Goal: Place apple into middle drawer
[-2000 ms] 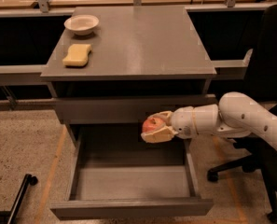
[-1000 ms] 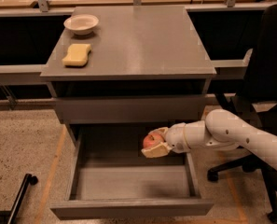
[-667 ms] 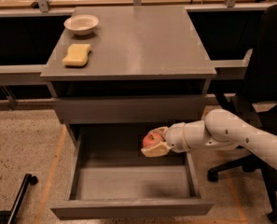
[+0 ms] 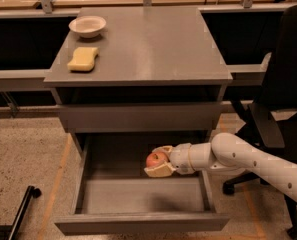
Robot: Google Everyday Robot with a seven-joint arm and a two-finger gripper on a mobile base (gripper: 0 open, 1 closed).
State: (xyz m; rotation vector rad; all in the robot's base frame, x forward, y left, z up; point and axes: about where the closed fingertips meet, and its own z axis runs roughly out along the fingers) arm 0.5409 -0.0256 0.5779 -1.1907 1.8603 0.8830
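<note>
The red-orange apple (image 4: pixel 155 159) sits between the two pale fingers of my gripper (image 4: pixel 159 160), which is shut on it. The gripper comes in from the right on a white arm and holds the apple over the open middle drawer (image 4: pixel 138 196), above its right rear part. The drawer is pulled far out, a wide shallow grey box with a flat grey floor. The grey drawer front (image 4: pixel 138 116) one level higher is closed.
A yellow sponge (image 4: pixel 83 58) and a white bowl (image 4: pixel 87 26) lie on the left of the grey cabinet top (image 4: pixel 153 44). A black office chair (image 4: pixel 283 109) stands at the right. A black bar (image 4: pixel 15 214) lies on the speckled floor at the lower left.
The gripper with the apple has moved down from level with the upper drawer front to inside the drawer opening, and slightly lower still over the last second.
</note>
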